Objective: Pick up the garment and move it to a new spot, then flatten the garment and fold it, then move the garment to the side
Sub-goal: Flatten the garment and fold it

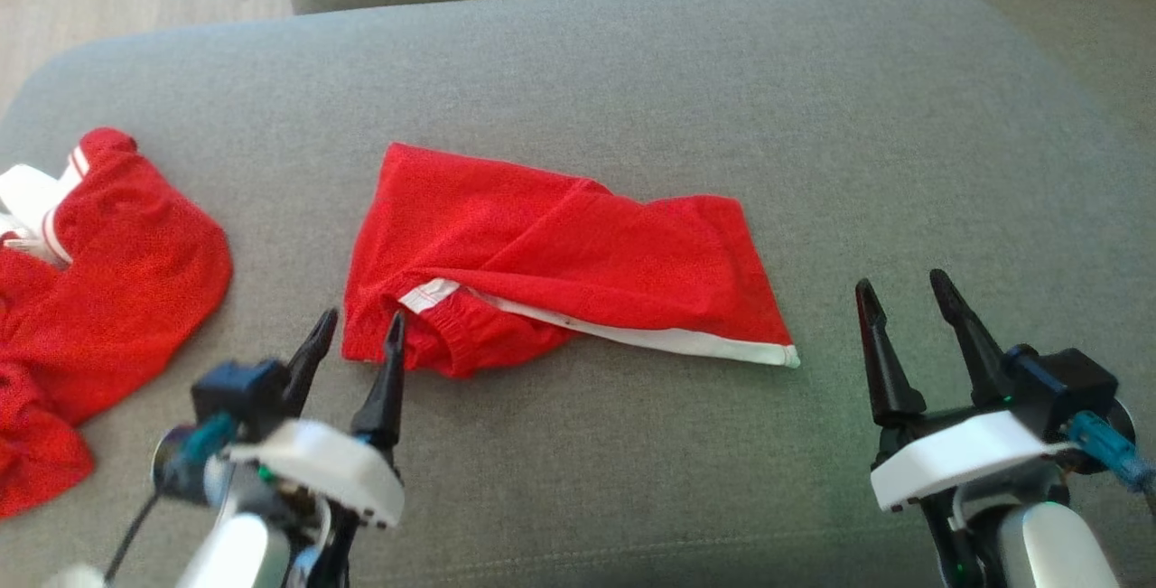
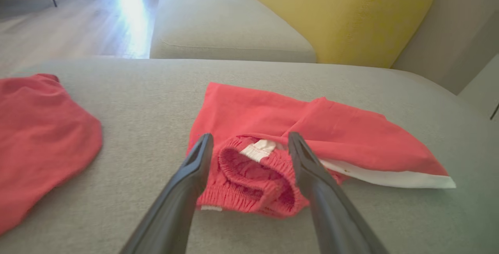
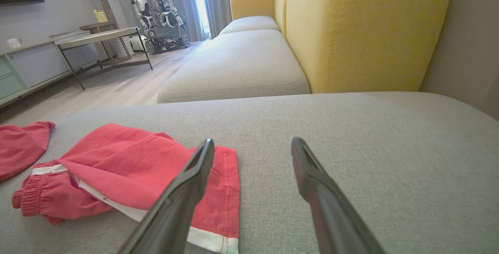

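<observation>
- The red cloth shorts with a white stripe [image 1: 542,245] lie in the middle of the grey soft sofa seat [image 1: 632,73].
- The left pincer [image 1: 359,322], spread wide, is at their near left corner. It might pinch one layer only, so they bunch.
- The right pincer [image 1: 903,283], spread wide, holds nothing.
- Count: two pincers, one shorts, one crumpled red cloth [image 1: 117,281] at the left, one seat.

Two red garments [image 1: 551,236] [image 1: 117,290], two claws [image 1: 359,320] [image 1: 901,281], one grey sofa [image 1: 632,73].

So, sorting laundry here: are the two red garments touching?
Apart: the head view shows bare grey cushion between the red shorts and the crumpled red garment.
</observation>
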You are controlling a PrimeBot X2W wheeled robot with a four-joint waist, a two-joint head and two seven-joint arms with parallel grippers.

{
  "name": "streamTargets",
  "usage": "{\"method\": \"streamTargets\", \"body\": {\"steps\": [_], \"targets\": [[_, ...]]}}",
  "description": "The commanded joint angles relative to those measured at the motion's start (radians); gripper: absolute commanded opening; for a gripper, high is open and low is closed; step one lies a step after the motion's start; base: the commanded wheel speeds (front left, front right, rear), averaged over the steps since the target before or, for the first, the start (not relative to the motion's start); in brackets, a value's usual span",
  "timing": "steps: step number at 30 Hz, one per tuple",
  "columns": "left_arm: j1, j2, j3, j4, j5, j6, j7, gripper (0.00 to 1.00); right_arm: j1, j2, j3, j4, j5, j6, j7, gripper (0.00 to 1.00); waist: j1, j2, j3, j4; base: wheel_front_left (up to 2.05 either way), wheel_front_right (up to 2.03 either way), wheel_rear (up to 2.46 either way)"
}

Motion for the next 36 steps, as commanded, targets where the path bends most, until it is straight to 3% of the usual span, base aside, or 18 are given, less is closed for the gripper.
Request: {"method": "streamTargets", "body": {"steps": [1,9,22,23,24,25,36], "targets": [[-0.071,0.014,0.029,-0.022,-0.011,-0.011,0.018,1.0,-0.044,-0.005,0.027,-0.037,0.007,-0.001,-0.009,1.0,0.0,0.0,0.01,-0.006,0.0,0.0,0.0],[-0.146,0.0,0.019,0.065,-0.091,-0.054,0.136,1.0,-0.056,-0.005,0.027,-0.023,0.023,-0.001,-0.025,1.0,0.0,0.0,0.053,-0.038,0.0,0.0,0.0],[-0.223,-0.002,0.038,0.145,-0.134,-0.087,0.125,1.0,-0.085,-0.005,0.034,0.0,0.04,-0.001,-0.049,1.0,0.0,0.0,0.105,-0.068,0.0,0.0,0.0],[-0.225,0.0,0.04,0.143,-0.134,-0.086,0.123,0.91,-0.084,-0.005,0.035,0.002,0.04,-0.001,-0.048,1.0,0.0,0.0,0.106,-0.07,0.0,0.0,0.0],[-0.224,0.003,0.042,0.14,-0.134,-0.085,0.12,0.42,-0.081,-0.005,0.038,0.004,0.038,-0.001,-0.046,1.0,0.0,0.0,0.106,-0.072,0.0,0.0,0.0],[-0.223,0.007,0.042,0.138,-0.131,-0.084,0.119,0.0,-0.078,-0.005,0.041,0.005,0.036,-0.001,-0.044,1.0,0.0,0.0,0.107,-0.073,0.0,0.0,0.0],[-0.239,0.015,0.025,0.095,-0.117,-0.081,0.115,0.0,-0.038,-0.005,0.171,0.081,-0.008,-0.001,0.073,1.0,0.0,0.0,0.141,-0.043,0.0,0.0,0.0]]}}
